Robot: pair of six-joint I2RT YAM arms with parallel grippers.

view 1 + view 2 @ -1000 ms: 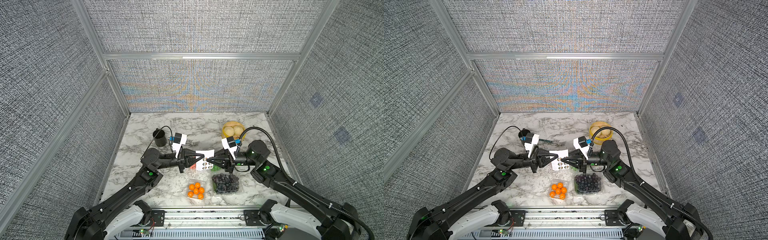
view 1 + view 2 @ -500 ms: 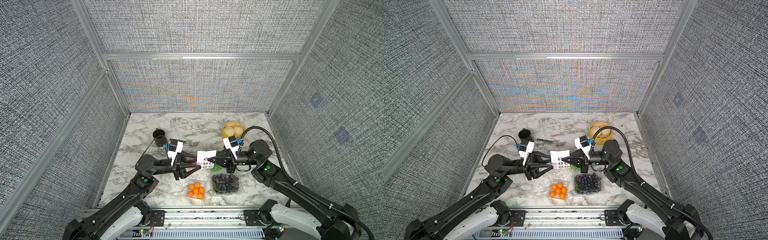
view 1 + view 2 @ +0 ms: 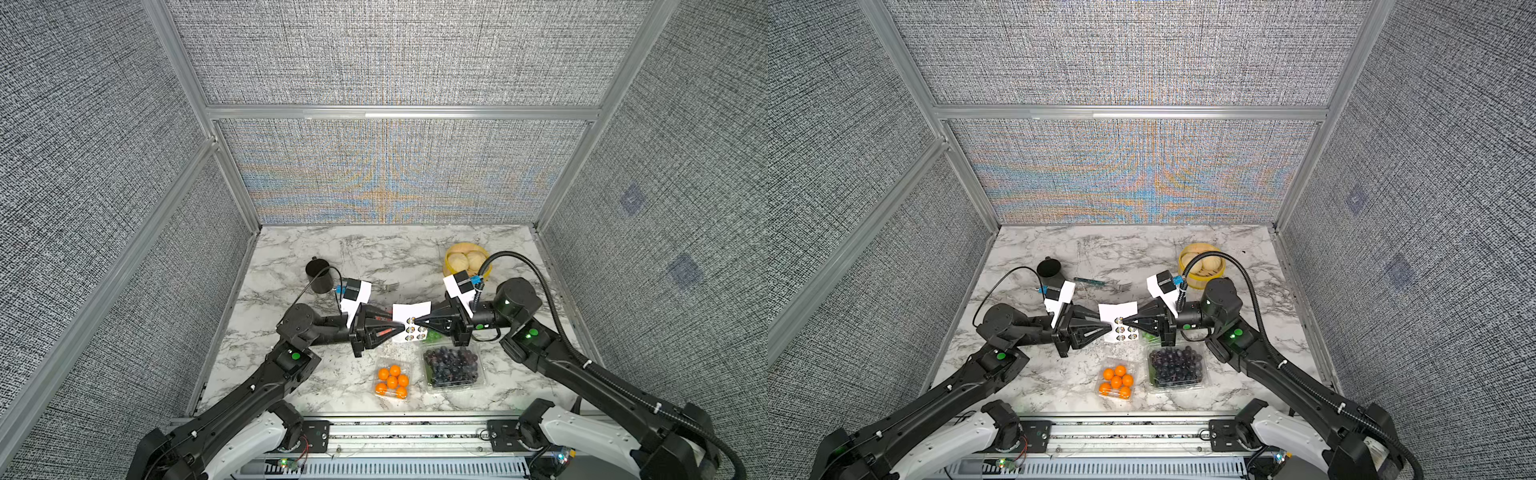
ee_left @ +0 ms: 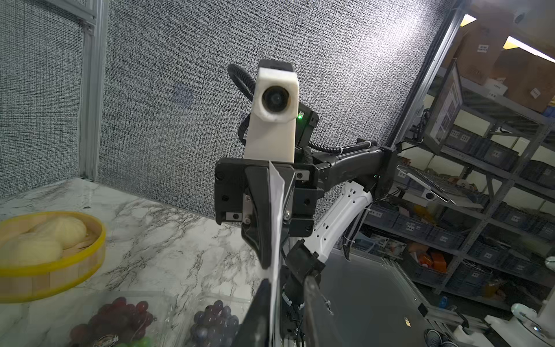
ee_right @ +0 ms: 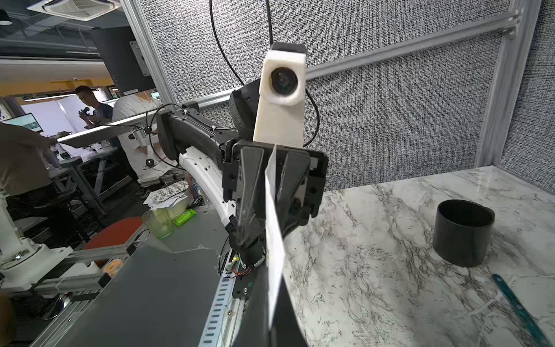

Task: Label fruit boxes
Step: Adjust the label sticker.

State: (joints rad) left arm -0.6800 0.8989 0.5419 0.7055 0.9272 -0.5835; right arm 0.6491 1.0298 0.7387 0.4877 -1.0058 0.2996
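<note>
You held the sticker sheet (image 3: 410, 311) aloft, presumably for peeling. Jaws of the right gripper (image 3: 417, 321) pinched its 3 o'clock edge. Jaws of the left gripper (image 3: 403, 328) met 9 o'clock, grip indeterminable.

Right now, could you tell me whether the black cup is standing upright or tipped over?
Upright: the black cup stands on its base on the table, open mouth up.

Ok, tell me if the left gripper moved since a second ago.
Yes. The left gripper shifted slightly and still meets the sheet's edge.
</note>
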